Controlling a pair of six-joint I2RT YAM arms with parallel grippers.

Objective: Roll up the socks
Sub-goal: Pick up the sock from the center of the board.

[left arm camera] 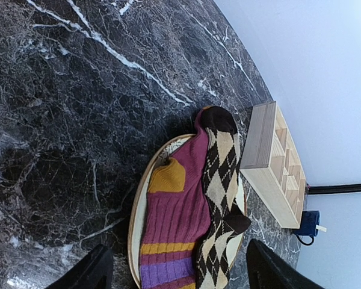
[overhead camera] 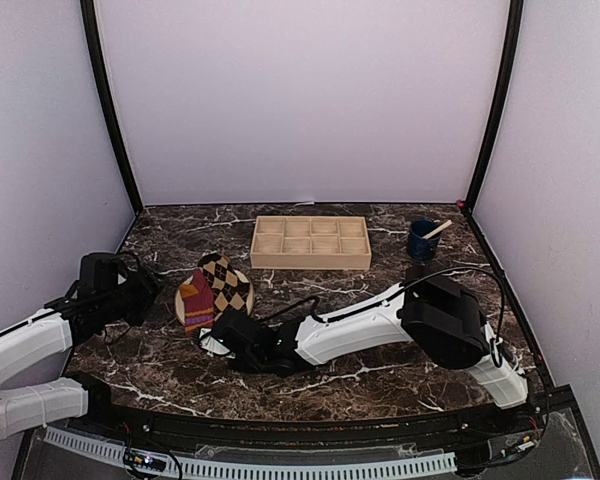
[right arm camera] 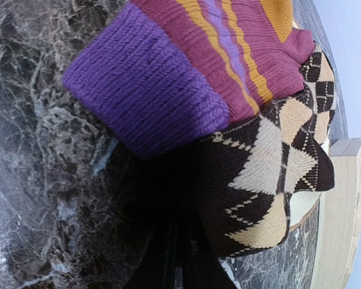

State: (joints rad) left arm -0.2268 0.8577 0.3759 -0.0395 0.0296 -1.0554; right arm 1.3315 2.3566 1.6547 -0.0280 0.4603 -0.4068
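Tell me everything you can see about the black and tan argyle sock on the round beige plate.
The black and tan argyle sock is knitted fabric: tan diamonds on brown-black, with plain dark ends. It lies lengthwise on the round beige plate, its far end hanging past the rim onto the marble table. The magenta-purple sock with orange stripes lies alongside, touching it. The right gripper looks pinched shut on its dark near cuff, bunching the fabric.

The socks (overhead camera: 225,285) are lying side by side on the plate (left arm camera: 138,211), left of centre on the table (overhead camera: 180,370). The tray (overhead camera: 310,262) is sitting behind it to the right, the cup (overhead camera: 421,241) right of that. The right gripper (overhead camera: 212,336) is touching the socks' near ends.
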